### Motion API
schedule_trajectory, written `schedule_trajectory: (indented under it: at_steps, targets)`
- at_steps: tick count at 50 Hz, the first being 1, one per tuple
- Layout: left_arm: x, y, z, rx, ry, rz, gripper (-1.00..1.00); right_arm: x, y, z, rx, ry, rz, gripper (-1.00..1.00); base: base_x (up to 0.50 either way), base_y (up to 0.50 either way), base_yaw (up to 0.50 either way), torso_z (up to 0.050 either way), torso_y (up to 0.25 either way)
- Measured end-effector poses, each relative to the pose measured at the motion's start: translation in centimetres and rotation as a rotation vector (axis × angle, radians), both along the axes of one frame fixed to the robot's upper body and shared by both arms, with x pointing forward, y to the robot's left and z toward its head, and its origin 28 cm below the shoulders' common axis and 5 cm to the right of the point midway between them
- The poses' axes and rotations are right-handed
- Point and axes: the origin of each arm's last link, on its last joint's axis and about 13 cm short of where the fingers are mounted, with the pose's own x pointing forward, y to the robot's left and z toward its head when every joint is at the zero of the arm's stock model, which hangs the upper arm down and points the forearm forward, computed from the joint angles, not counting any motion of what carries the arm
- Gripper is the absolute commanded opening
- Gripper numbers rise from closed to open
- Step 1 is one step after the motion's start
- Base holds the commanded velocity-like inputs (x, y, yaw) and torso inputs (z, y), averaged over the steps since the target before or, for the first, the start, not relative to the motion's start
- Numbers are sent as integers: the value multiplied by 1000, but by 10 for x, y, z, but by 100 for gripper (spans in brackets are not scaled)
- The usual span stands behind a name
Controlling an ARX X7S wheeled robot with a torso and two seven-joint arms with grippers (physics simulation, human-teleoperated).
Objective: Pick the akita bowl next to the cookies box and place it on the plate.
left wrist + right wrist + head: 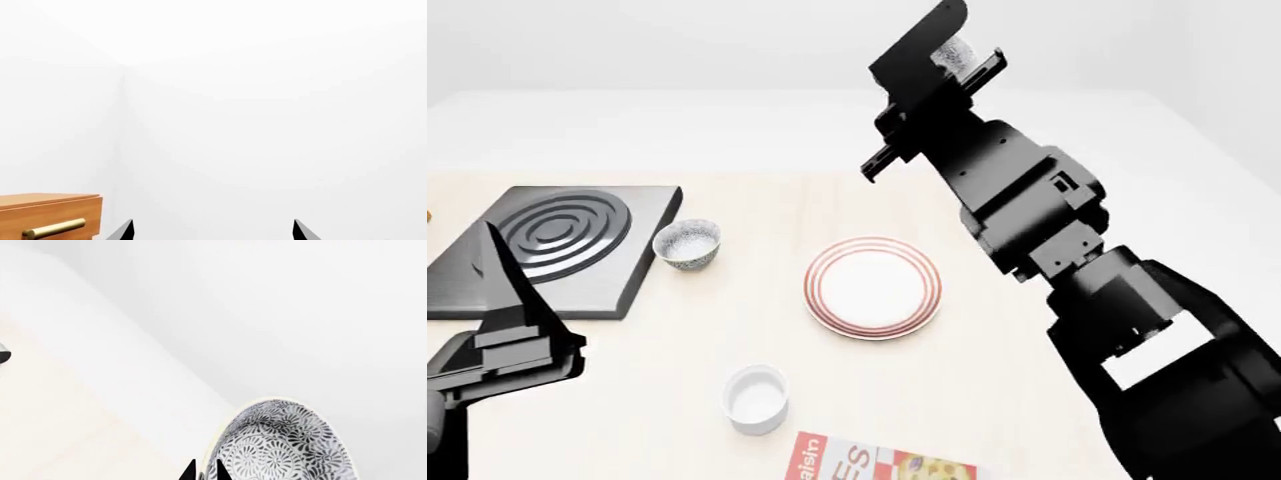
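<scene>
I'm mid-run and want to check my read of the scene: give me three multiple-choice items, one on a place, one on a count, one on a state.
1. Where is the held akita bowl in the head view?
A. On the plate
B. Raised above the table, beyond the plate
C. On the black ringed slab

2. How many patterned bowls show in the head view?
A. One
B. Two
C. Three

3. What is the state of the plate?
A. Bare
B. Holding a bowl
C. Holding the white cup

Answers:
1 B: the right gripper holds the bowl up high, past the plate's far side.
2 B: one in the gripper, a second bowl on the table beside the black ringed slab.
3 A: only its white centre and red rings show; the white cup stands apart, near the cookies box.
</scene>
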Motion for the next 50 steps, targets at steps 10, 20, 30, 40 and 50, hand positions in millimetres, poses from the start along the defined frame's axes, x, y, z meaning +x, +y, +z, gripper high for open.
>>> schedule_trajectory:
  at_steps: [10, 20, 30, 40, 50]
  targets:
    - [0, 0, 0, 0, 0, -2, 100, 8, 18, -14, -69, 21, 38, -100, 0, 0, 0, 0, 1]
    - [0, 0, 0, 0, -2, -1, 100, 9, 25, -28, -92, 79, 59, -100, 0, 0, 0, 0, 0]
    - [0, 1, 1, -2, -5, 3, 100, 8, 27, -33, -96, 115, 68, -100, 0, 0, 0, 0, 1]
    - [0, 1, 1, 1, 0, 8, 100, 7, 28, -38, -112, 183, 89, -100, 0, 0, 0, 0, 0]
    - [0, 1, 1, 3, 4, 11, 100, 5, 25, -45, -142, 239, 57, -100, 0, 0, 0, 0, 0]
